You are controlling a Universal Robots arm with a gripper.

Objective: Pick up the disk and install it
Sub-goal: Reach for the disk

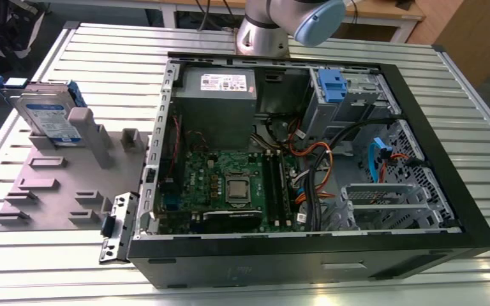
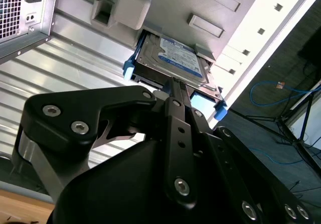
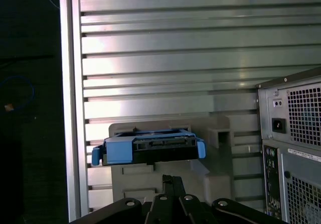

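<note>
Exterior view is showing the disk [image 1: 49, 118] standing tilted on the grey stand [image 1: 58, 191], at that view's left, beside the open case [image 1: 313, 255] and outside it. In both wrist views the gripper [image 2: 170, 83] is hovering near the disk but apart from it, and its jaws are looking pressed together with nothing between them. As I am judging it, the work is only beginning: the disk is not yet picked up, and the whole installing is still waiting.

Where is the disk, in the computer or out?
Out. The disk stands on edge in the grey rack beside the open computer case.
</note>
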